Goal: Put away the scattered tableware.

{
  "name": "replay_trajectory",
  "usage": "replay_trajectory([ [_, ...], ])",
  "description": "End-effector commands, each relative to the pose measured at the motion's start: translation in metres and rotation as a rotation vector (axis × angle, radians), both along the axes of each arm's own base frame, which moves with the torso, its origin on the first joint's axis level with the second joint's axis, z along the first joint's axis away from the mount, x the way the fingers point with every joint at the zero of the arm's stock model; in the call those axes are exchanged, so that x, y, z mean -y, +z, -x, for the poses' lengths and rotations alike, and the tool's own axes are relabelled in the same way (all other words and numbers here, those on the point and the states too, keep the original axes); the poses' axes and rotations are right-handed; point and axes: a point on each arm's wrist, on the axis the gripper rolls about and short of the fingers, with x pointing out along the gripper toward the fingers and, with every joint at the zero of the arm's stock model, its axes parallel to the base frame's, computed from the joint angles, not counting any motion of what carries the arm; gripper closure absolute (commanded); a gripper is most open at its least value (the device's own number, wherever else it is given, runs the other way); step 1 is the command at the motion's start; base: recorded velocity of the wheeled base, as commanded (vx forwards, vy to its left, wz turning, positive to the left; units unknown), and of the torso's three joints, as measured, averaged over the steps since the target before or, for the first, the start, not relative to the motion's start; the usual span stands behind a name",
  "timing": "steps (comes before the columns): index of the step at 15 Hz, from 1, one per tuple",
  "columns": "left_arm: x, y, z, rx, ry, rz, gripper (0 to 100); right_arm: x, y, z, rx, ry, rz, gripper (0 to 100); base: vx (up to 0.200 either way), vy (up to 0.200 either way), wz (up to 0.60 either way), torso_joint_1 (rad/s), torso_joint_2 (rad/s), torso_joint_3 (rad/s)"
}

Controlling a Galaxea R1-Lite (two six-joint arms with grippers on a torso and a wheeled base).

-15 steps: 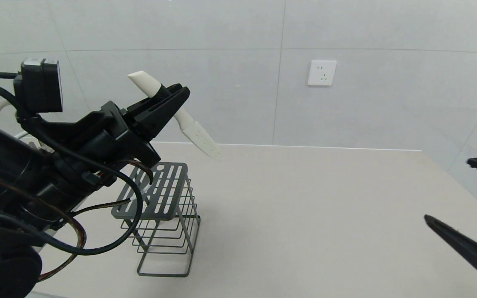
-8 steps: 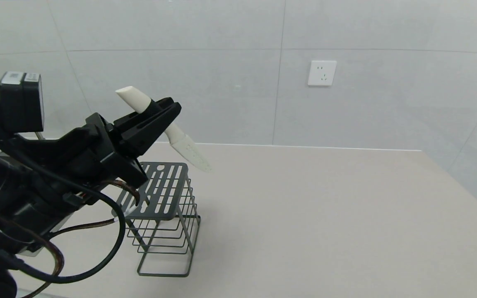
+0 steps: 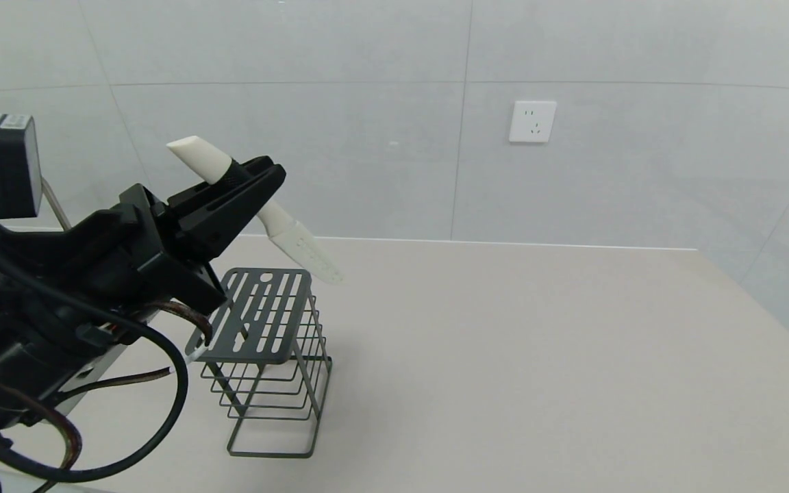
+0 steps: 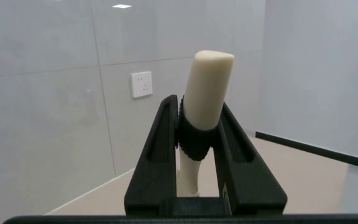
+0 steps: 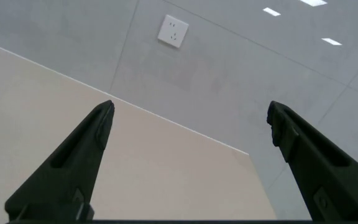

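A pale beige bench [image 3: 538, 356] carries a dark grey wire rack [image 3: 264, 316] with a slotted top. In the air just over the rack, the left pincer [image 3: 257, 179] pinches a white knife [image 3: 302, 246] by its cream handle, blade tilted down. The right pincer [image 5: 190, 111] is spread.

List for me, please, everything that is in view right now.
knife: one, white, held in the air near the rack's top, blade slanting down
rack: one, dark grey wire with a slotted top, on the table
table: one, beige, under the rack
socket: one, white, on the wall
wall: one, grey tiles, behind the table
left gripper: one, black, shut on the knife
right gripper: one, black, open, over the table
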Motion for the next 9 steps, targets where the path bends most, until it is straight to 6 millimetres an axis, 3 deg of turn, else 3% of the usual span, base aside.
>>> replay_trajectory([
  [1,0.0,0.0,0.0,-0.002,0.001,0.0,100,0.0,-0.006,0.007,0.03,0.042,-0.014,0,0.0,0.0,0.0,0.0,0.0,0.0],
  [8,-0.006,-0.016,0.011,-0.042,0.028,-0.097,100,0.002,-0.034,0.007,-0.2,0.009,-0.078,0,0.0,0.0,0.0,0.0,0.0,0.0],
  [9,-0.006,-0.012,0.013,-0.035,0.031,-0.109,100,0.002,-0.037,0.006,-0.235,0.016,-0.096,100,0.0,0.0,0.0,0.0,0.0,0.0],
])
